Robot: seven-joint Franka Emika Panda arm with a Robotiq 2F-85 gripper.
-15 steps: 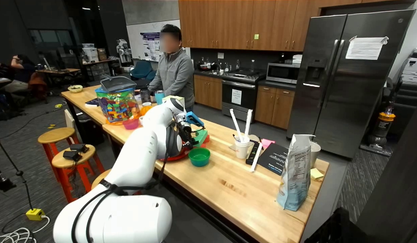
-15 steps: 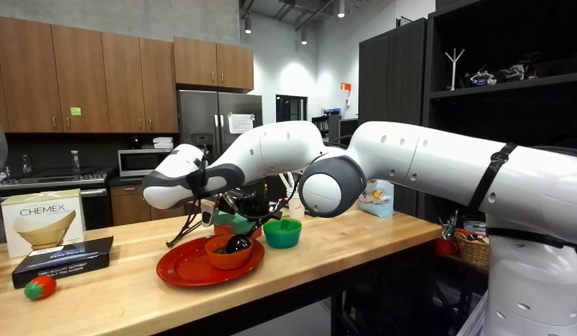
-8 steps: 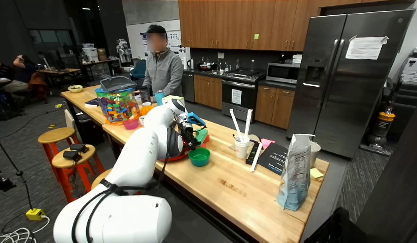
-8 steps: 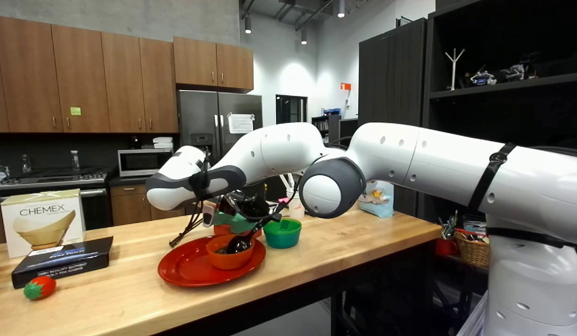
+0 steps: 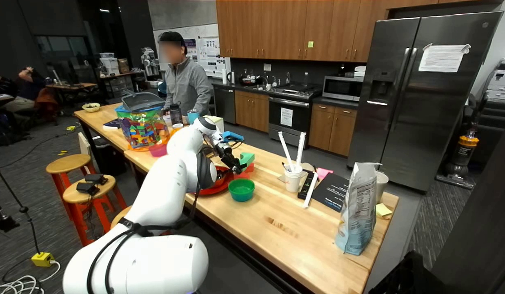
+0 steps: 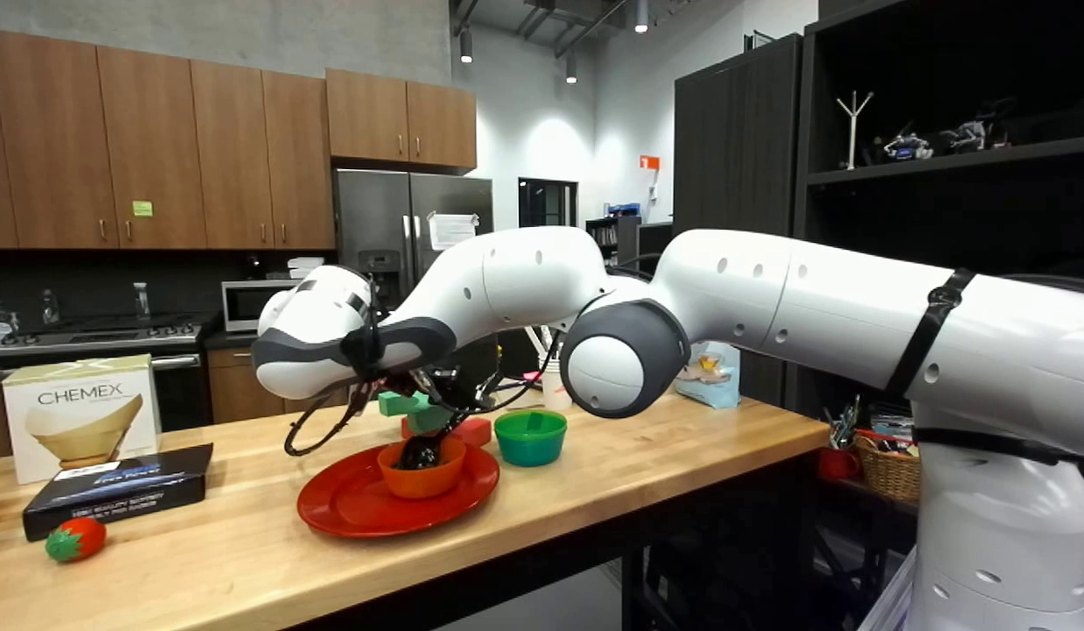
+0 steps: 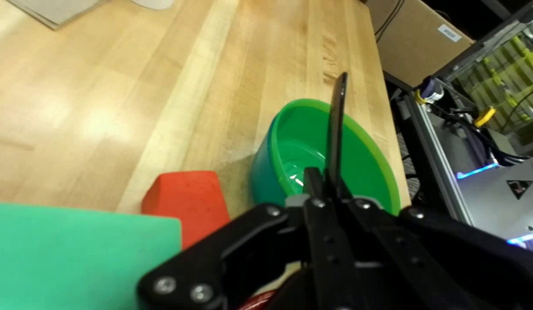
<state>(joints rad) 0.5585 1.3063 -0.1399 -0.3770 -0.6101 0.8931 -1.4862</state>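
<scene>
My gripper is shut on a black spoon, whose handle sticks up past the fingertips in the wrist view. The spoon's dark head rests inside an orange bowl, on a red plate; what else the bowl holds is hard to make out. Beside the plate stands a green bowl, which lies behind the fingertips in the wrist view. A green block and a red block are close to the gripper's left side there.
A paper cup with white sticks, a black book and an upright bag stand farther along the table. A Chemex box, a flat black box and a toy strawberry are beyond the plate. A person stands behind.
The wrist has turned and shifted, and the spoon's head has swung across the orange bowl, which has slid slightly over the plate. More of the blocks shows. The person has moved sideways.
</scene>
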